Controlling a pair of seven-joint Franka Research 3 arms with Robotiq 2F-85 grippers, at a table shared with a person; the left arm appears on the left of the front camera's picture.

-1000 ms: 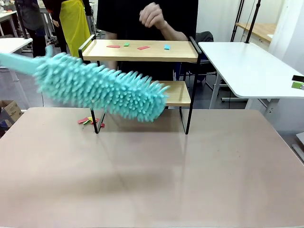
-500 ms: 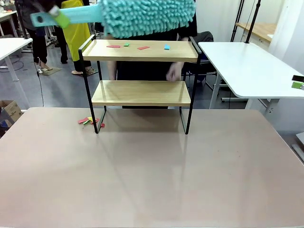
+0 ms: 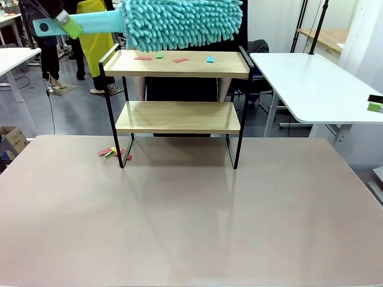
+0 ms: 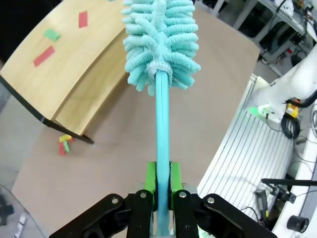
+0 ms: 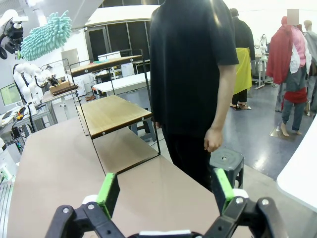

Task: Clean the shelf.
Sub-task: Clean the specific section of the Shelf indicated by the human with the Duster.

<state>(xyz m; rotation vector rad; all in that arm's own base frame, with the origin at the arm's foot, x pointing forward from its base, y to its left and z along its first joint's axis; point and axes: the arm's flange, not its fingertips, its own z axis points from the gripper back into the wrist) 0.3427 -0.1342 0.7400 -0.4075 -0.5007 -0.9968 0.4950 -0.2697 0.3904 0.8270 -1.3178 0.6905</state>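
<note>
Teal duster (image 3: 179, 23) handle clamped tight in our L gripper (image 4: 162, 171), head over shelf (image 3: 179, 64) top board; contact we can't tell. R gripper (image 5: 166, 191) wide open, empty.

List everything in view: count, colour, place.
shelf: one, light wood, black frame, far end of brown table.
duster: one, teal, in the air, higher than the shelf's top board.
top-board scraps: four, two red, green, blue.
table scraps: small pile, red, yellow, green, by shelf's near left leg.
white table: one, right of shelf.
cardboard box: one, brown, floor at left.
person: one, black shirt, behind shelf.
left gripper: fingers shut on duster's handle.
right gripper: fingers open, holding nothing.
</note>
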